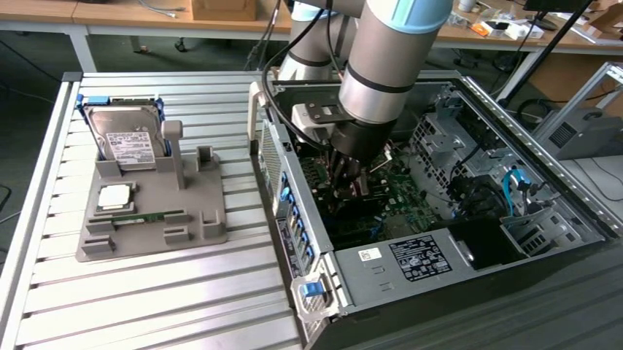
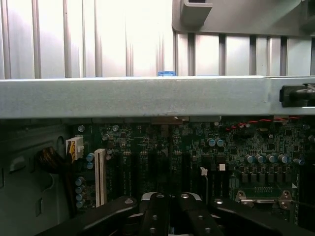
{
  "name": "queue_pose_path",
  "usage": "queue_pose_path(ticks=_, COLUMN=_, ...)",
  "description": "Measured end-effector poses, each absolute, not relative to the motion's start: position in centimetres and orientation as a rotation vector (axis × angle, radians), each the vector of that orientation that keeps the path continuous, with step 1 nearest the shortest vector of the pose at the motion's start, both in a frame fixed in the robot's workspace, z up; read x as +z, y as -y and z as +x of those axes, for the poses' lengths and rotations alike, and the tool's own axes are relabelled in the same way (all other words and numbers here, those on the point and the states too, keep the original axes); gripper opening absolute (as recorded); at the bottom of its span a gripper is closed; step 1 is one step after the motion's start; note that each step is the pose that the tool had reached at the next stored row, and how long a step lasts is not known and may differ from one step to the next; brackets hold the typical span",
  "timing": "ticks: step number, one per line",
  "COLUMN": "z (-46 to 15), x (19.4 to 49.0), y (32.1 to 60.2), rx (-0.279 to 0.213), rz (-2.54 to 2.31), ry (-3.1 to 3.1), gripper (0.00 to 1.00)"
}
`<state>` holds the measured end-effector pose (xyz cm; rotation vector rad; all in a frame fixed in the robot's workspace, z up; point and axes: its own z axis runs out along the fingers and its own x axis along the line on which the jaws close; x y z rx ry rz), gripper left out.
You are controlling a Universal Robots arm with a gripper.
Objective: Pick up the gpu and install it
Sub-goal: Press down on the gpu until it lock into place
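Fingers (image 2: 170, 216) pressed together, low inside computer case (image 1: 545, 182), above motherboard (image 2: 197, 152).

The arm (image 1: 395, 51) is a thick silver-grey tube with a pale blue joint cap and black rings. Its black end effector (image 2: 170, 216) carries small round screws; black cables run alongside.

Arm (image 1: 389, 65) reaches down into open computer case (image 1: 438, 270). Gripper (image 1: 349, 186) low inside case, over green motherboard (image 1: 399, 197); what it holds hidden by arm. Grey holder tray (image 1: 200, 226) on slatted counter (image 1: 146, 306), toward exterior view's left of case, well apart from gripper. Hard drive (image 1: 125, 140) with white label stands tilted in tray's rear slot. Silver square chip (image 1: 115, 195) and narrow green memory stick (image 1: 146, 216) lie on tray. Blue cables (image 1: 514, 186) inside case at exterior view's right.
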<state>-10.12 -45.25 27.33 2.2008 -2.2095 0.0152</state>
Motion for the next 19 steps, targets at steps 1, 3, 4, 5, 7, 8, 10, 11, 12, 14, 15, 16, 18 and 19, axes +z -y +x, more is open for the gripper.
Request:
queue_pose_path(ticks=1, z=-10.1, x=27.3, y=45.3, rx=0.015, rz=2.201, ry=2.21, gripper=0.11)
queue_pose_path(ticks=3, z=-10.1, x=27.4, y=45.2, rx=0.015, rz=2.201, ry=2.21, gripper=0.11)
queue_pose_path(ticks=4, z=-10.1, x=27.5, y=45.2, rx=0.015, rz=2.202, ry=2.211, gripper=0.11)
queue_pose_path(ticks=5, z=-10.1, x=27.6, y=45.2, rx=0.015, rz=2.202, ry=2.211, gripper=0.11)
queue_pose_path(ticks=7, z=-10.1, x=28.0, y=45.2, rx=0.016, rz=2.202, ry=2.21, gripper=0.11)
queue_pose_path(ticks=8, z=-10.1, x=28.1, y=45.3, rx=0.016, rz=2.201, ry=2.21, gripper=0.11)
queue_pose_path(ticks=10, z=-10.1, x=28.3, y=45.3, rx=0.016, rz=2.201, ry=2.21, gripper=0.11)
queue_pose_path(ticks=11, z=-10.1, x=28.4, y=45.3, rx=0.016, rz=2.201, ry=2.21, gripper=0.11)
queue_pose_path(ticks=12, z=-10.2, x=28.4, y=45.6, rx=0.016, rz=2.201, ry=2.21, gripper=0.11)
queue_pose_path(ticks=14, z=-10.2, x=28.4, y=46.0, rx=0.016, rz=2.201, ry=2.21, gripper=0.11)
queue_pose_path(ticks=15, z=-10.2, x=28.3, y=46.0, rx=0.016, rz=2.201, ry=2.21, gripper=0.11)
queue_pose_path(ticks=16, z=-10.2, x=28.2, y=46.0, rx=0.016, rz=2.201, ry=2.21, gripper=0.11)
queue_pose_path(ticks=18, z=-10.3, x=28.1, y=46.0, rx=0.016, rz=2.201, ry=2.21, gripper=0.11)
queue_pose_path(ticks=19, z=-10.3, x=28.0, y=45.9, rx=0.016, rz=2.201, ry=2.21, gripper=0.11)
